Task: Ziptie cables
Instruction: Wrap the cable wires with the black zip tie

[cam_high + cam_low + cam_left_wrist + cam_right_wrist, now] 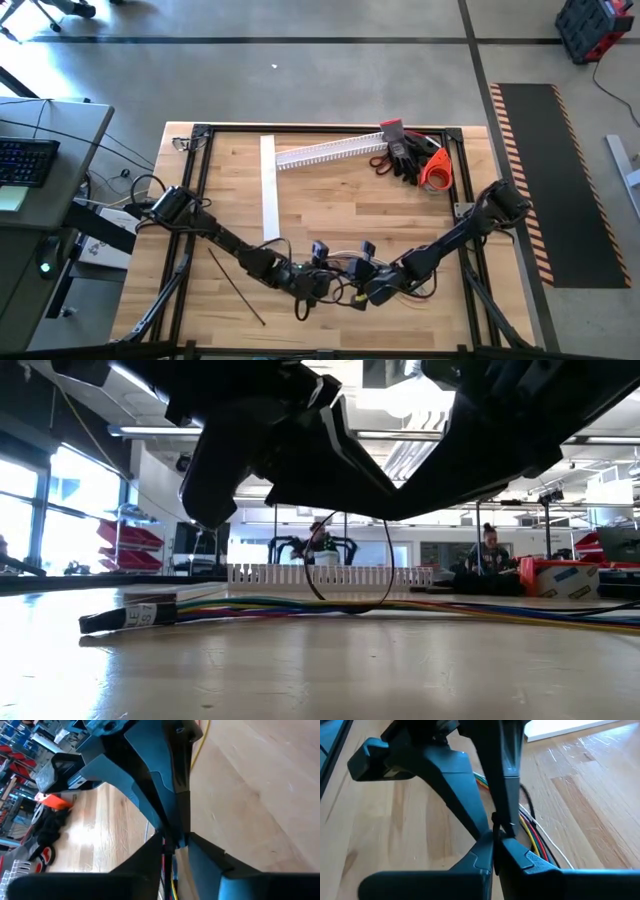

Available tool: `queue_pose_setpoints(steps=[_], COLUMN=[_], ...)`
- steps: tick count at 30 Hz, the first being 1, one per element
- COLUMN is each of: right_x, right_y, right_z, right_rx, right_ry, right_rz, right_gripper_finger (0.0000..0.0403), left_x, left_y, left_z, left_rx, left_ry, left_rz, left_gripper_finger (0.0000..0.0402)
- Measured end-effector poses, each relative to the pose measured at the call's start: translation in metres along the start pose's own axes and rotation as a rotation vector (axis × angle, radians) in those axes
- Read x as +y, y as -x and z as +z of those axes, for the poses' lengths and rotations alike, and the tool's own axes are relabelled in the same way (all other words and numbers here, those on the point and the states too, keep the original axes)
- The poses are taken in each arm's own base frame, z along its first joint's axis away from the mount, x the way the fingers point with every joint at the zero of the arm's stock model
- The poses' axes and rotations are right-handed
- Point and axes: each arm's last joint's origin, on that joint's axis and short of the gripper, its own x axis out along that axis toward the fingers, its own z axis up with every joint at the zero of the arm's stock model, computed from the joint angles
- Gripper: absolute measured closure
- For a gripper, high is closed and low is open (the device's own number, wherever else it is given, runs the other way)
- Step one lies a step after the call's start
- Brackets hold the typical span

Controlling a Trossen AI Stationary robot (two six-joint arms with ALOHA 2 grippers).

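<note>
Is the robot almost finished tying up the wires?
Not yet. The wires lie gathered along the table, and a thin black ziptie already loops around them. Right now both grippers meet nose to nose over the bundle: the right gripper is shut on the ziptie, and the left gripper pinches in beside it. The loop looks loose, so pulling it tight is left. Another ziptie waits on the table.

You see a pale wooden table [330, 200] with a smooth, faintly glossy finish, white plastic channel [325, 152], and matt dark grippers.
</note>
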Motion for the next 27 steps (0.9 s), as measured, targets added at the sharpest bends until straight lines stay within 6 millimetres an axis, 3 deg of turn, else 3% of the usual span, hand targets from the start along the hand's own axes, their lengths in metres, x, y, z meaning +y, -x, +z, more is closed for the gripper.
queue_pose_setpoints(steps=[7,19,27], right_x=[0.000,0.022,0.040], right_y=[0.000,0.020,0.031], right_z=[-0.001,-0.020,-0.014], right_rx=[0.012,0.037,-0.158], right_ry=[-0.011,0.016,0.357], right_rz=[0.005,0.033,0.002], right_gripper_finger=[0.0402,0.0402,0.0380], left_x=[-0.007,-0.007,-0.004], left_y=[0.005,0.009,0.006], left_z=[0.003,-0.004,-0.005], left_rx=[0.003,0.086,0.072], left_ry=[-0.021,-0.026,0.007], left_rz=[0.030,0.034,-0.021], left_gripper_finger=[0.0392,0.0397,0.0398])
